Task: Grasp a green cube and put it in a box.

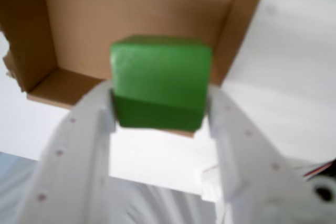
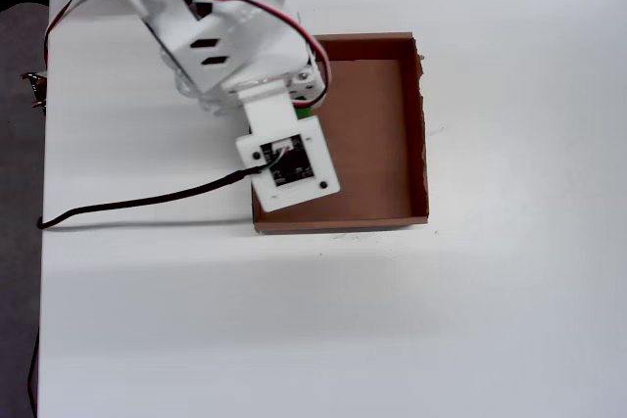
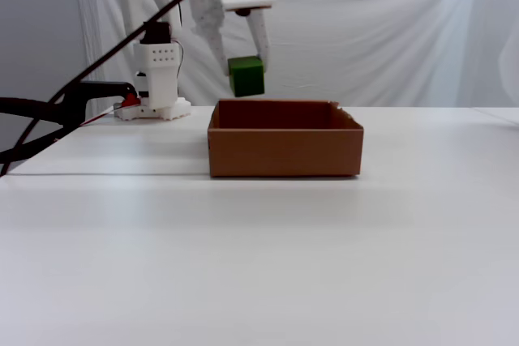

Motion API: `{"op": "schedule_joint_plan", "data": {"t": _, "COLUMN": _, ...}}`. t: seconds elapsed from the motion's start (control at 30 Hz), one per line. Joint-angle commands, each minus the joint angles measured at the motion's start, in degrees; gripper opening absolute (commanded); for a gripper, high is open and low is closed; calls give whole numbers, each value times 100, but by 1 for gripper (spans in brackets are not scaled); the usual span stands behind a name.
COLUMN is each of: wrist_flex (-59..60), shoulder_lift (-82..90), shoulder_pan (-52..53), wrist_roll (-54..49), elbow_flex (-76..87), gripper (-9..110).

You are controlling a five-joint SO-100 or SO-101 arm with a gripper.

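The green cube [image 3: 246, 76] is hanging in the air, slightly tilted, above the left end of the box [image 3: 284, 150] as the fixed view shows it, clear of the rim. The box, a shallow brown cardboard tray with low walls, is sitting flat with its brown floor [image 2: 367, 139] showing bare.

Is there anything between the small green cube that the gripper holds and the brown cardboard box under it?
Nothing. In the fixed view the small green cube hangs in the fingers above the brown cardboard box, with only open air between them.
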Motion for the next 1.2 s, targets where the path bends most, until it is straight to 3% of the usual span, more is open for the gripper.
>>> {"op": "schedule_joint_plan", "data": {"t": 0.0, "wrist_flex": 9, "shoulder_lift": -202, "shoulder_pan": -360, "wrist_roll": 88, "elbow_flex": -369, "gripper": 13}}
{"op": "schedule_joint_plan", "data": {"t": 0.67, "wrist_flex": -1160, "shoulder_lift": -2197, "shoulder_pan": -290, "wrist_roll": 114, "elbow_flex": -967, "gripper": 14}}
{"op": "schedule_joint_plan", "data": {"t": 0.8, "wrist_flex": -1160, "shoulder_lift": -2197, "shoulder_pan": -299, "wrist_roll": 79, "elbow_flex": -923, "gripper": 15}}
{"op": "schedule_joint_plan", "data": {"t": 0.87, "wrist_flex": -1169, "shoulder_lift": -2013, "shoulder_pan": -299, "wrist_roll": 70, "elbow_flex": -756, "gripper": 22}}
{"op": "schedule_joint_plan", "data": {"t": 1.17, "wrist_flex": -932, "shoulder_lift": -1037, "shoulder_pan": 70, "wrist_roll": 114, "elbow_flex": -554, "gripper": 23}}
